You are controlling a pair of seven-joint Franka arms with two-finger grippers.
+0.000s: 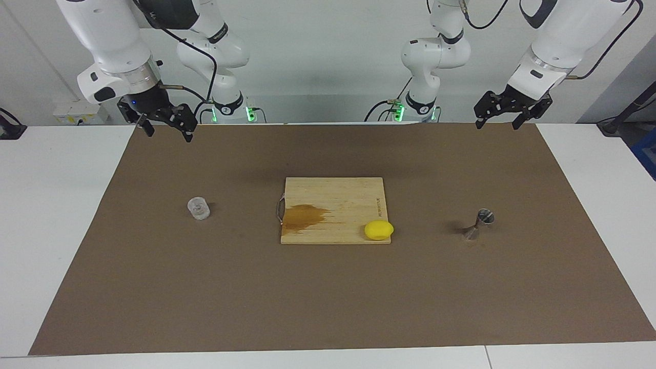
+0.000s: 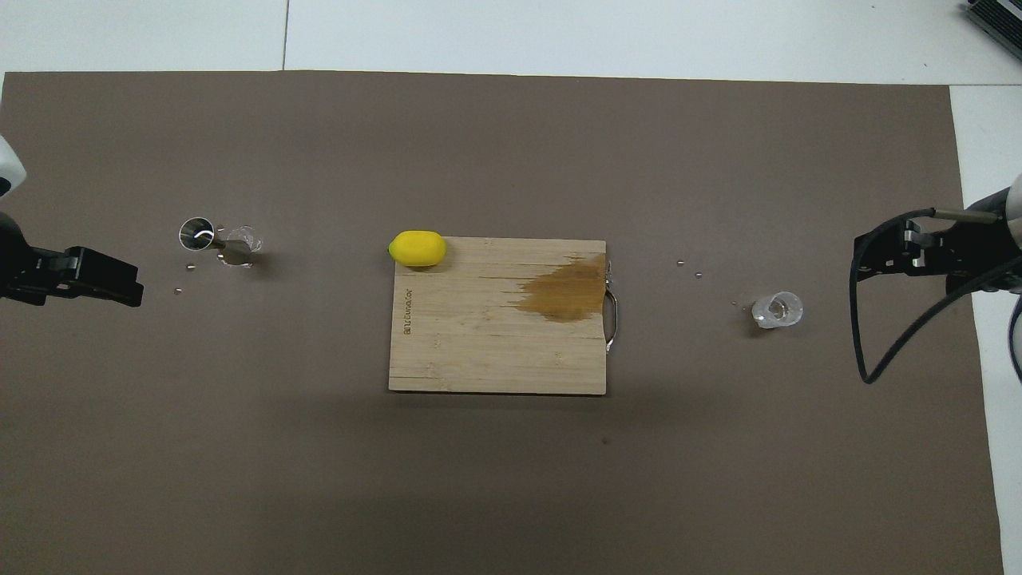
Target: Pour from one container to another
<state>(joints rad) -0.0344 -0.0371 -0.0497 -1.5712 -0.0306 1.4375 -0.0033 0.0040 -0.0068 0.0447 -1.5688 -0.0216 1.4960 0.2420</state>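
A small engraved brand mark runs along one edge of the wooden cutting board (image 2: 495, 335), its letters too small to read.

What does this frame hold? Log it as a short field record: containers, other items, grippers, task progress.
source container: clear cup, upright on the brown mat, toward the right arm's end
target container: steel jigger, upright, toward the left arm's end
centre: cutting board with a brown stain, lemon on its corner
left gripper: open, raised, holding nothing
right gripper: open, raised, holding nothing
progress: neither container touched yet
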